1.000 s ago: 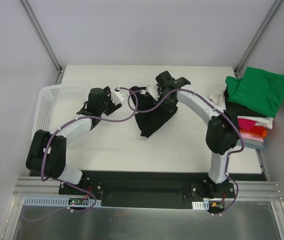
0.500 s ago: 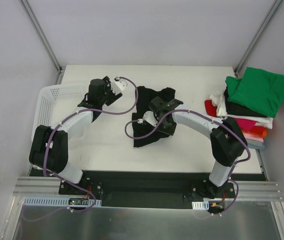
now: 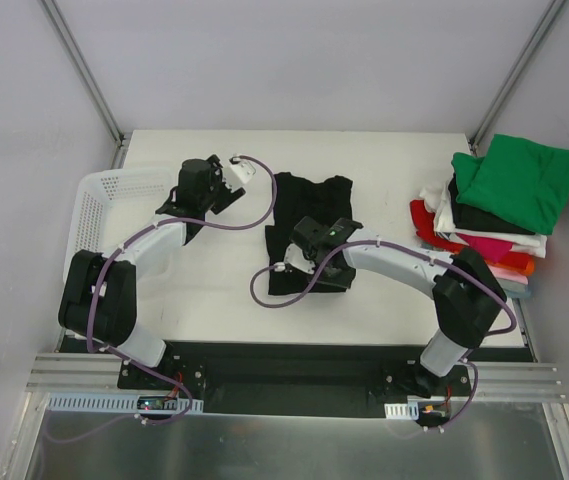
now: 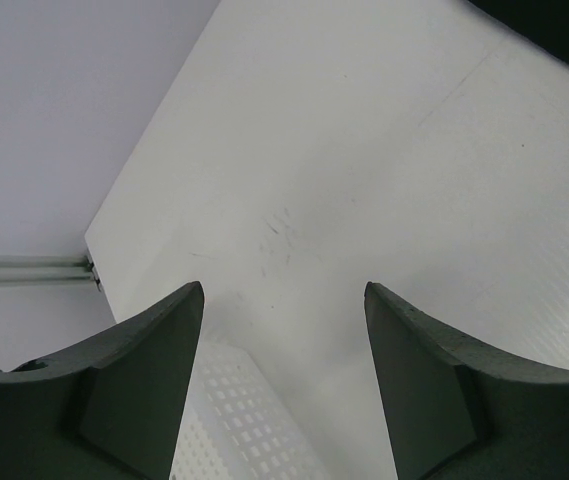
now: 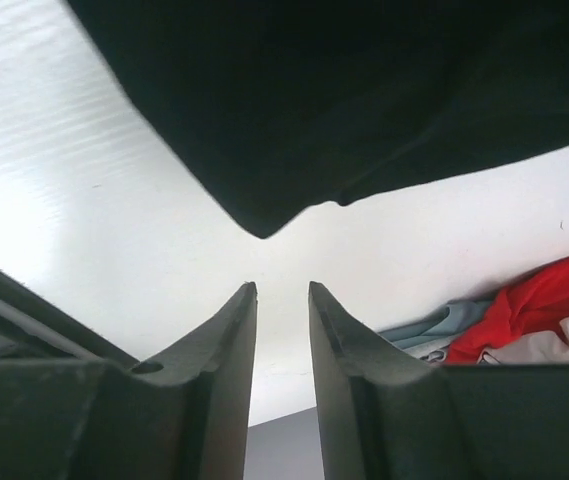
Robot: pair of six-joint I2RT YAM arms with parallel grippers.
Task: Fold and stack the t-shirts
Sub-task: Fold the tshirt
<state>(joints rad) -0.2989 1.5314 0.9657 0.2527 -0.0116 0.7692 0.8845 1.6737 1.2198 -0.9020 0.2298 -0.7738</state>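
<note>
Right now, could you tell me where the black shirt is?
In the top view, the black shirt lies mid-table, between the basket at left and the stack at right.

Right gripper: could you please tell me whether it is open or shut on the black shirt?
Open, narrowly: the right gripper shows only table between its fingers, and the black shirt lies beyond their tips.

No words, labels, brands or numbers are readable from here, not on the t-shirts [image 3: 519, 180] or anything else.
</note>
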